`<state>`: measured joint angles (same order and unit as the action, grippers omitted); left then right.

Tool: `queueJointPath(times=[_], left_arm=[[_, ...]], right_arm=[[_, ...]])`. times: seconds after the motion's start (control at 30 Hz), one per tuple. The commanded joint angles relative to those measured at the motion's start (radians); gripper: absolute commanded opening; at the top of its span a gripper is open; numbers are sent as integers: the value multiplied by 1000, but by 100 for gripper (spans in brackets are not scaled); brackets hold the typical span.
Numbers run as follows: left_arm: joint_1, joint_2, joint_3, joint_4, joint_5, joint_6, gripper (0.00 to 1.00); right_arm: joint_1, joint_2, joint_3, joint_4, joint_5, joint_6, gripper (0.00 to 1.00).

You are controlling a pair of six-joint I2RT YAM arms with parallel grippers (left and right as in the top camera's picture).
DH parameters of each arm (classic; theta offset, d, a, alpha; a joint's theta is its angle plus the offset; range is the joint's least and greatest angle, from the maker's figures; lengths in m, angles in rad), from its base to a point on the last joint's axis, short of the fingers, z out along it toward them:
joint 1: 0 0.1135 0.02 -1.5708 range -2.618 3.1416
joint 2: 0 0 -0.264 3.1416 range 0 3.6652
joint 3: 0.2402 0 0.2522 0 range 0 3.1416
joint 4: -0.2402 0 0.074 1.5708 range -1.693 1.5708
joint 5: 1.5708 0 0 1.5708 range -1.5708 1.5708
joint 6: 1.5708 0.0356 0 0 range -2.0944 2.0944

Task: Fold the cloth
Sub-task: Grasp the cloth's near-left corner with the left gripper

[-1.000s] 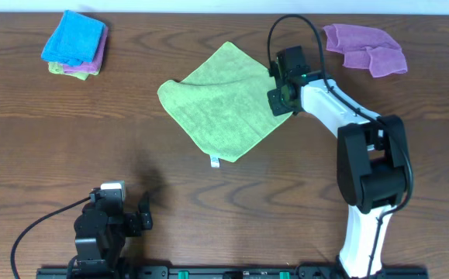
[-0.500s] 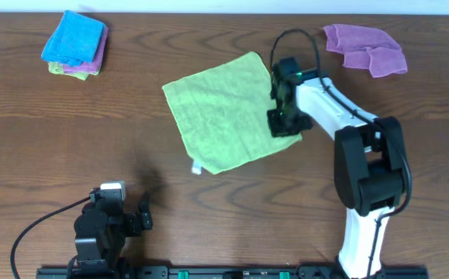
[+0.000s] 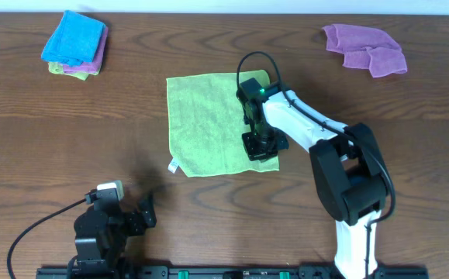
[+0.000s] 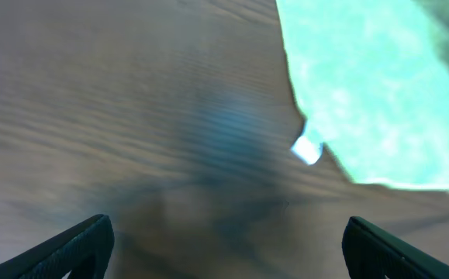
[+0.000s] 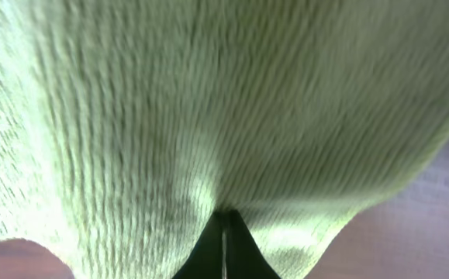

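The lime-green cloth (image 3: 205,124) lies spread flat mid-table, its small white tag (image 3: 173,166) at the lower left corner. My right gripper (image 3: 259,149) is shut on the cloth's lower right corner; in the right wrist view the cloth (image 5: 224,101) fills the frame and the closed jaws (image 5: 224,246) pinch its fabric. My left gripper (image 3: 135,217) rests near the front edge, open and empty (image 4: 224,248). In the left wrist view the cloth's corner (image 4: 379,85) and tag (image 4: 307,149) show at the upper right, blurred.
A crumpled purple cloth (image 3: 366,46) lies at the back right. A stack of folded cloths with a bright blue one on top (image 3: 74,43) sits at the back left. The table's front rail runs below the arm bases.
My right gripper has dragged the cloth's corner toward the front and left, turning the cloth from a diamond to a square. The tag moved left. The left arm barely moved.
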<state>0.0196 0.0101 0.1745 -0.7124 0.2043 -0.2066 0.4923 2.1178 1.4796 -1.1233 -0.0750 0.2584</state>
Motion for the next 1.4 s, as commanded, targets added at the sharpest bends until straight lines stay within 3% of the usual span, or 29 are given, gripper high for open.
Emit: queueJointPath(times=[0.0, 0.07, 0.1, 0.17, 0.33, 0.5, 0.83, 1.13, 1.37], left_arm=[[6, -6, -5, 11, 61, -271, 95], [6, -6, -5, 47, 97, -437, 95], [6, -6, -5, 76, 146, -531, 95], [6, -6, -5, 98, 176, -603, 95], [6, -6, -5, 182, 214, -624, 95], [6, 36, -57, 322, 266, -540, 95], [5, 511, -58, 633, 366, -417, 96], [-48, 985, 233, 586, 267, -158, 96], [-54, 1302, 354, 652, 273, -104, 96]], right_arm=[[-5, -117, -8, -18, -15, 12, 72], [-5, -187, -8, -32, -15, -6, 98], [-5, -248, -8, -34, -21, -6, 99], [-7, -325, -8, -24, -58, -5, 99], [-11, -517, -8, 51, -172, -67, 99], [-13, -649, -8, 85, -168, -143, 99], [-36, -689, -8, 120, -160, -171, 99], [-93, -689, -8, 117, -161, -201, 99], [-123, -689, -8, 115, -161, -219, 99]])
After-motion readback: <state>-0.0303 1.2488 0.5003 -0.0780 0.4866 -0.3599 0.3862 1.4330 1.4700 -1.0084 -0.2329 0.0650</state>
